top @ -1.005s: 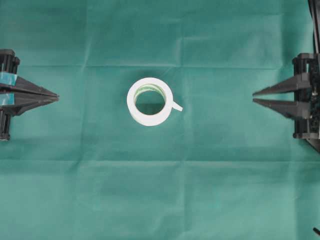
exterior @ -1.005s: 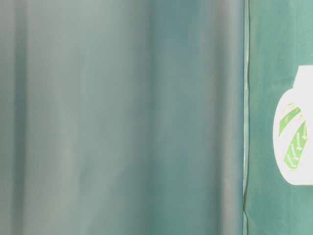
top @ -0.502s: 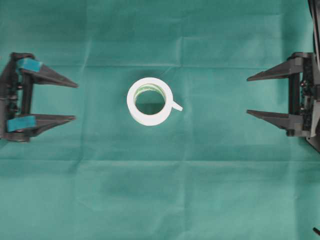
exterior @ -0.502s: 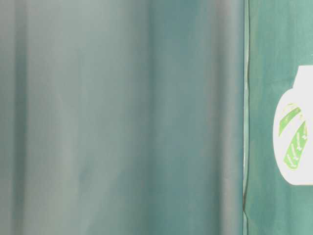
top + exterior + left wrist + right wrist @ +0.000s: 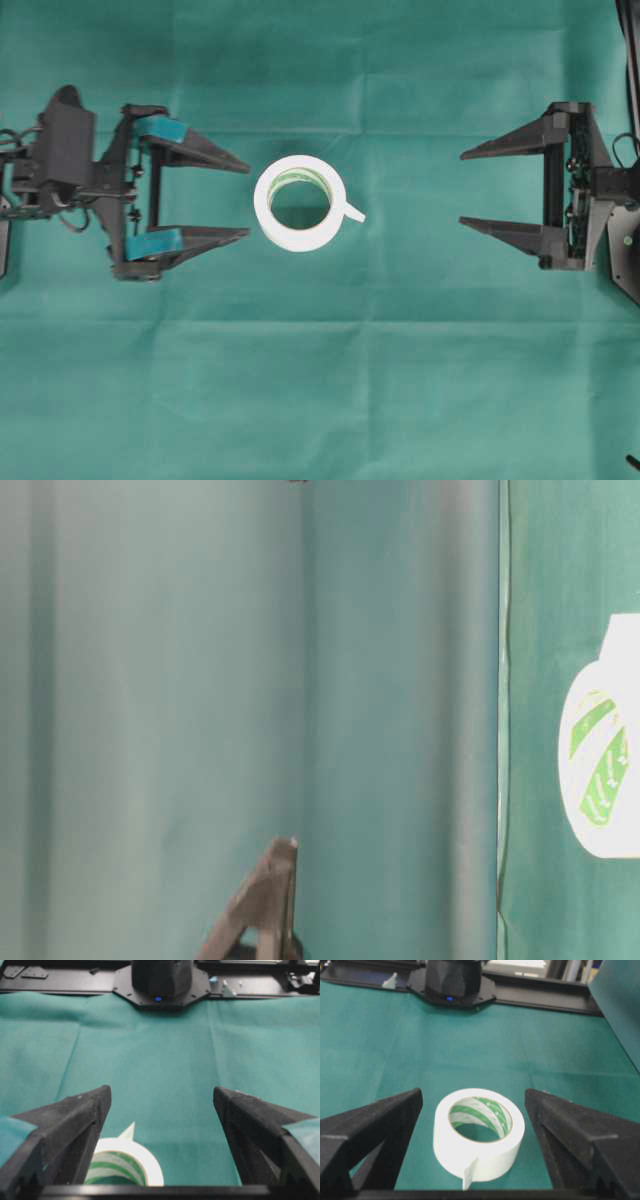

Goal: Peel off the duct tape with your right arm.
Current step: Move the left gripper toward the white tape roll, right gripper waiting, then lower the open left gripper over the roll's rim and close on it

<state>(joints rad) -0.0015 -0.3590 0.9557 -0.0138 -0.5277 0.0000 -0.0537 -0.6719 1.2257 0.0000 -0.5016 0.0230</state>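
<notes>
Now both arms have pushed in toward the duct tape (image 5: 298, 203), which lies flat at the middle of the green-draped surface (image 5: 320, 400), its green-and-white striped core facing up. A second ago the two end effectors sat pressed together at the far edges of the overhead view; since then each has spread wide and advanced. The left end effector (image 5: 248, 200), its fingers wrapped in teal strips, has come furthest, and its tips now sit just beside the roll without touching it. The right end effector (image 5: 461, 188), plain black and equally spread, remains well apart from the roll. The tape itself has not shifted.

For the task, this reads as the approach stage: nothing is held, and no peeling has begun. The loose strip end (image 5: 353, 212) juts from the roll's right side, toward the right arm that must take it. The left arm looks set to bracket the roll, probably to steady it, though that is a judgement only.

Several things stay out of reach of the cameras. The table-level view is largely filled by blurred green cloth, cuts the roll off at its right edge, and shows only one dark finger tip at the bottom, with nothing to say which arm it belongs to. The left wrist view hides part of the roll behind a finger and crops the rest at the frame's lower edge. How firmly the strip end sticks cannot be made out.
</notes>
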